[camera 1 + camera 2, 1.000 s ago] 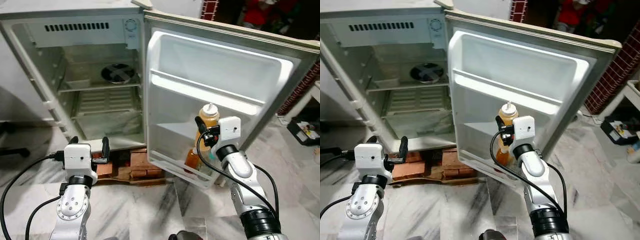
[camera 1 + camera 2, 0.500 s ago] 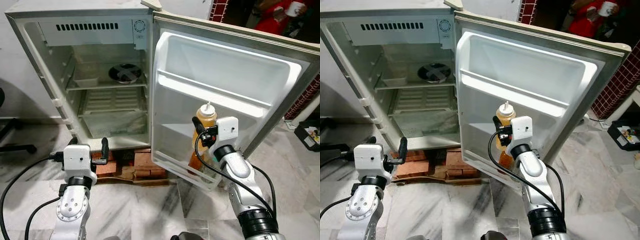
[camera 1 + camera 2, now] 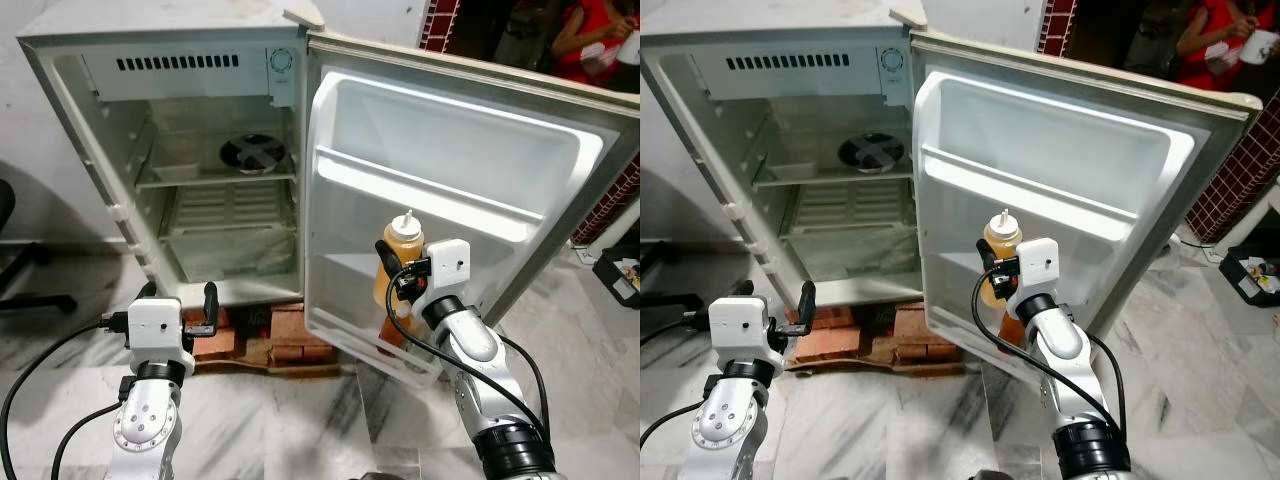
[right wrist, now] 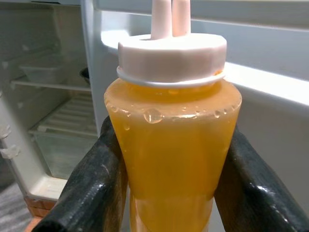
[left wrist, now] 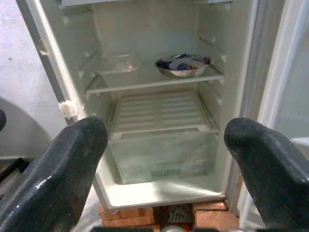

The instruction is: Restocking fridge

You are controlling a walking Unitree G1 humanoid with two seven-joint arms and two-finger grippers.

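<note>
Right gripper raised at fridge door, jaws clamped on sauce bottle.

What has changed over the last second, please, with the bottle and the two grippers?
The right gripper, still clamped on the orange squeeze bottle, has carried it a little leftward along the open fridge door, staying above the lowest door shelf. The camera also shifted. The left gripper stays open and idle before the fridge.
</note>
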